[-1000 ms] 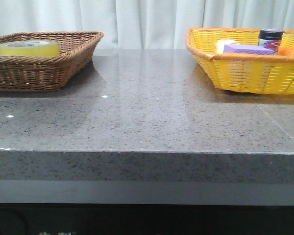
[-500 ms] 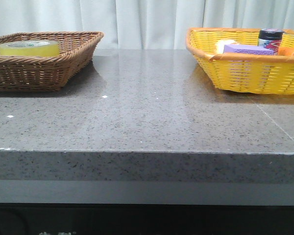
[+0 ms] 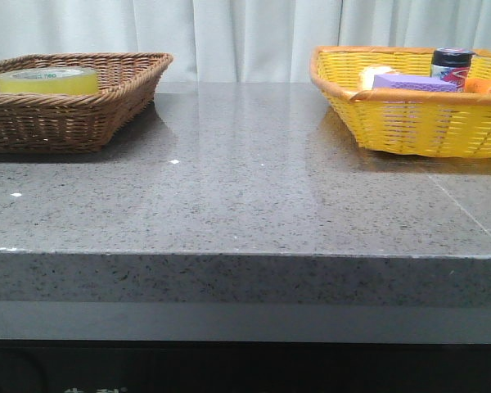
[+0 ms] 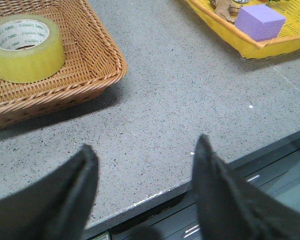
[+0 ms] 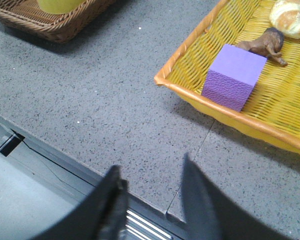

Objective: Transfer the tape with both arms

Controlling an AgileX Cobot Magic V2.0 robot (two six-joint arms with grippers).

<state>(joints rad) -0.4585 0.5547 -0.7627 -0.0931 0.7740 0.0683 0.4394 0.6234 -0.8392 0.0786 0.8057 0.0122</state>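
The tape [image 3: 47,80], a wide yellow roll with a white core, lies flat in the brown wicker basket [image 3: 106,110] at the table's far left; the left wrist view also shows the tape [image 4: 25,47]. My left gripper [image 4: 145,150] hangs open over the table's front edge, well short of the basket, with nothing between its fingers. My right gripper [image 5: 150,170] is open too, above the front edge near the yellow basket [image 5: 190,90]. Neither arm appears in the front view.
The yellow basket [image 3: 409,123] at the far right holds a purple block [image 5: 234,75], a bread roll [image 5: 290,17], a small brown animal figure [image 5: 265,44], a dark-capped jar [image 3: 452,65] and something orange [image 3: 481,84]. Grey speckled tabletop [image 3: 245,180] lies between the two baskets.
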